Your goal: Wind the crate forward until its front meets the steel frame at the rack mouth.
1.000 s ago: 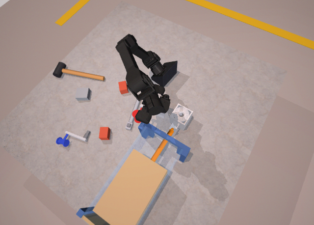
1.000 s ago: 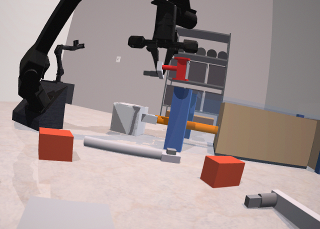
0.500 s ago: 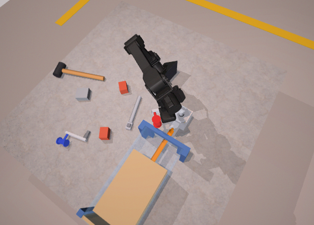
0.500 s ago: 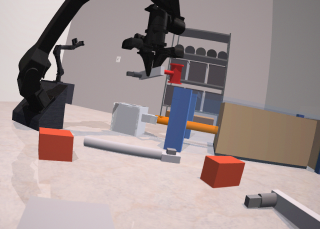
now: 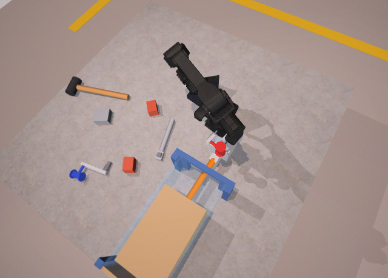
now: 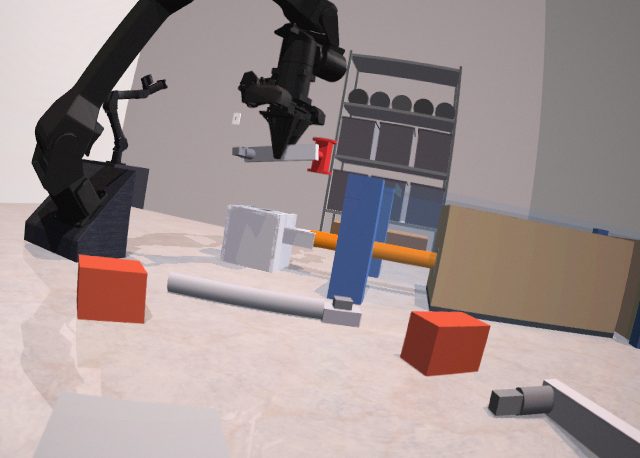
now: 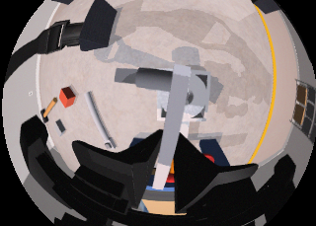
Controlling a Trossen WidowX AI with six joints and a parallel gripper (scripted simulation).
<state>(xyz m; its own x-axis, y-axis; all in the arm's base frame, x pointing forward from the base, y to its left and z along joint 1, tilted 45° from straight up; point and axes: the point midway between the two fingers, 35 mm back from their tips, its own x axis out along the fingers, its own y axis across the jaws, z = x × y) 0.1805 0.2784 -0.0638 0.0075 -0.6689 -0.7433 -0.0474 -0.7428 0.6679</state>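
My gripper (image 6: 279, 152) (image 7: 168, 134) is shut on the flat grey arm of the red-knobbed crank handle (image 6: 300, 153) (image 7: 174, 110), high above the winch (image 5: 231, 151) (image 6: 249, 238) (image 7: 198, 95). The handle's square key (image 6: 238, 151) (image 7: 124, 75) points sideways, not down. Its red knob (image 5: 220, 148) (image 6: 322, 156) is at the other end. The winch's top hole is partly hidden by the handle in the wrist view. An orange rod (image 5: 197, 184) (image 6: 403, 254) joins winch and crate (image 5: 162, 231) (image 6: 527, 267). The crate sits flat, with a gap between its front and the blue frame (image 5: 204, 169) (image 6: 354, 236).
A grey bar tool (image 5: 165, 137) (image 6: 248, 295) lies beside the winch. Two red blocks (image 5: 152, 107) (image 5: 128, 164), a blue-knobbed crank (image 5: 94, 167), a grey block (image 5: 102, 116) and a mallet (image 5: 103, 92) lie farther off. Clear panels line the cubby.
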